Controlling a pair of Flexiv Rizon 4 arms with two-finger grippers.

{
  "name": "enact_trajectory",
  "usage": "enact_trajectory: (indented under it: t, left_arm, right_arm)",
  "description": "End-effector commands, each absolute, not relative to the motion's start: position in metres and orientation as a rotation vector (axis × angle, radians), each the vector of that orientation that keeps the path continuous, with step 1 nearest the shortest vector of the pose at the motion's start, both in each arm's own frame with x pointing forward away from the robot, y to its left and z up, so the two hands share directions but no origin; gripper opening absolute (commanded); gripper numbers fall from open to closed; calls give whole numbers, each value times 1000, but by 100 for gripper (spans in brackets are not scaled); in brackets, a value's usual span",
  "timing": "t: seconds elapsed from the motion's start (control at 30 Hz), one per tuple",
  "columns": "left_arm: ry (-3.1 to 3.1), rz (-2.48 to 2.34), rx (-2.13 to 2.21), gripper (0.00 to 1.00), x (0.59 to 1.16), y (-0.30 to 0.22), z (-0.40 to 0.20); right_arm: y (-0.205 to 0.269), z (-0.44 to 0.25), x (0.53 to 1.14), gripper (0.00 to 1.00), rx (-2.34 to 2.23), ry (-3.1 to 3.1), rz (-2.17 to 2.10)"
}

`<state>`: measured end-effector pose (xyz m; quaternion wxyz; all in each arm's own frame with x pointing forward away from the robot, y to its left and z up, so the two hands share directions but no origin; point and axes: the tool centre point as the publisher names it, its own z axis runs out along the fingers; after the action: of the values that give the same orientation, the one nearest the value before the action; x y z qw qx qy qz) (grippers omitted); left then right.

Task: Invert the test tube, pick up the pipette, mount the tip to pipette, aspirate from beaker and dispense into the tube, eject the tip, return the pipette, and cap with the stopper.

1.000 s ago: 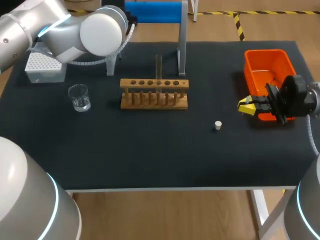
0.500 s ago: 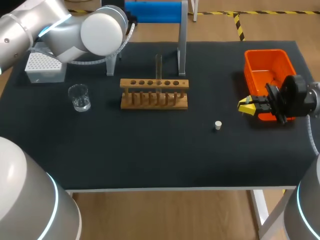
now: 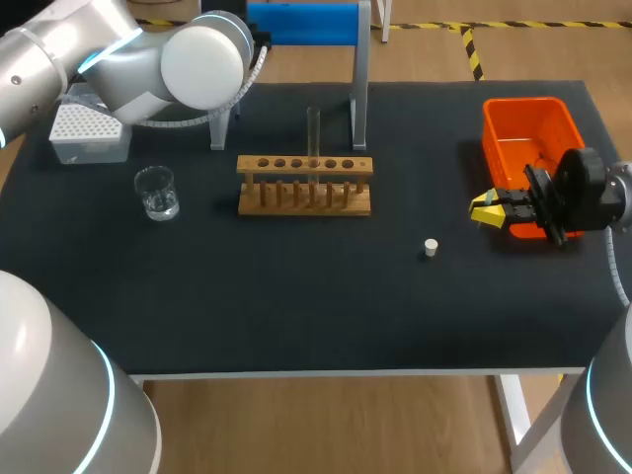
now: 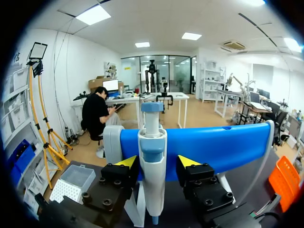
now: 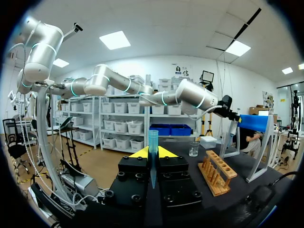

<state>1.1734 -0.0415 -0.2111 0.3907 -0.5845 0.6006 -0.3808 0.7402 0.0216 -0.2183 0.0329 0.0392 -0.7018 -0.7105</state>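
Annotator: Table (image 3: 296, 296) same as a second ago, nothing shifted. Left arm (image 3: 197, 59) parked at blue stand (image 3: 301, 22), right arm (image 3: 583, 188) idle against orange bin (image 3: 523, 103).

Checker: Grippers?

Annotator: Left gripper (image 4: 157, 161) spread wide, straddling pipette (image 4: 152, 156), which hangs on the stand between its fingers. Gap shows on one side, so no grip yet. Right gripper (image 5: 152, 153) pinched closed on a bluish pipette tip.

Checker: Task things?

Annotator: Rack (image 3: 304, 185) ahead of right gripper, off to one side, test tube (image 3: 313, 130) upright in it. Tip box (image 3: 87, 133) just beside left gripper, beaker (image 3: 156, 192) farther out. Stopper (image 3: 431, 247) loose on the cloth, near right gripper.

Checker: Meaning?

Annotator: No motion, so probably paused just before closing on pipette. Tube step looks done. Pickup is the step in hand, and tip, aspirate, dispense, eject, return and cap are all pending.
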Motion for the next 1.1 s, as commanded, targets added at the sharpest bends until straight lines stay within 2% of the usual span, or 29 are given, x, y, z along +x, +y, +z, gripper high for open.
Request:
enact_trajectory:
  t: [0.03, 0.1, 0.13, 0.2, 0.27, 0.53, 1.1]
  left_arm:
    - [1527, -967, -1490, 48, 1176, -43, -213]
    - [1527, -966, -1491, 46, 1176, -43, -214]
    - [1527, -965, -1492, 39, 1176, -43, -214]
    - [1529, -963, -1493, 15, 1176, -43, -214]
    - [1529, -962, -1494, 0, 1176, -43, -215]
    - [1520, -960, -1489, 0, 1174, -43, -206]
    - [1626, -1034, -1350, 0, 1157, -41, -139]
  right_arm:
    - [21, -219, 740, 0, 122, -2160, -2186]
    - [21, -219, 740, 0, 122, -2160, -2186]
    - [21, -219, 740, 0, 122, -2160, -2186]
    - [21, -219, 740, 0, 122, -2160, -2186]
    - [21, -219, 740, 0, 122, -2160, -2186]
    - [21, -219, 740, 0, 122, -2160, -2186]
    - [21, -219, 740, 0, 122, -2160, -2186]
